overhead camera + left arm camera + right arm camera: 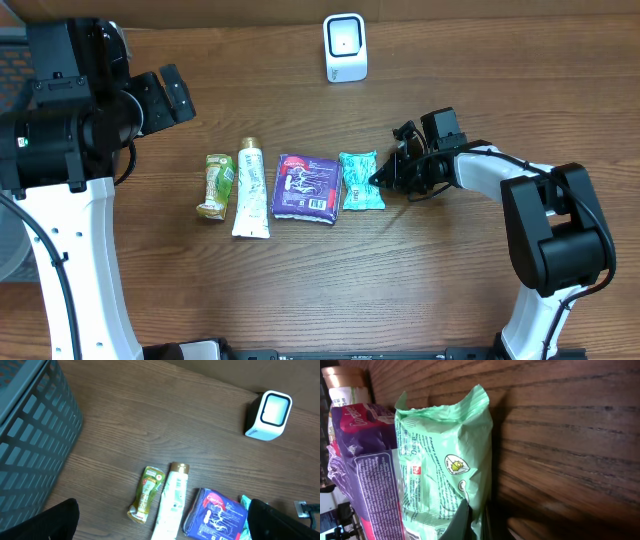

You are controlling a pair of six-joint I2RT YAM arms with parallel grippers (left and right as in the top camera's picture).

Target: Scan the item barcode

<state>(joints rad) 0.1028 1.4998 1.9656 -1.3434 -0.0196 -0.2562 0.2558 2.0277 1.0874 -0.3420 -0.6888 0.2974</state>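
Several items lie in a row on the wooden table: a green tube [215, 186], a white tube [250, 188], a purple pack [307, 187] and a mint-green packet [360, 180]. My right gripper [381, 180] is low at the packet's right edge. In the right wrist view it [477, 521] is shut on the edge of the mint-green packet [445, 460], a dark finger [461, 521] lying over the wrapper. The packet still rests on the table. The white scanner [345, 47] stands at the back. My left gripper [163, 96] hovers high at the left, open and holding nothing [162, 506].
A grey mesh basket [30, 435] stands at the far left in the left wrist view. The scanner [270, 415] faces the row of items. The purple pack [365, 460] presses against the packet's other side.
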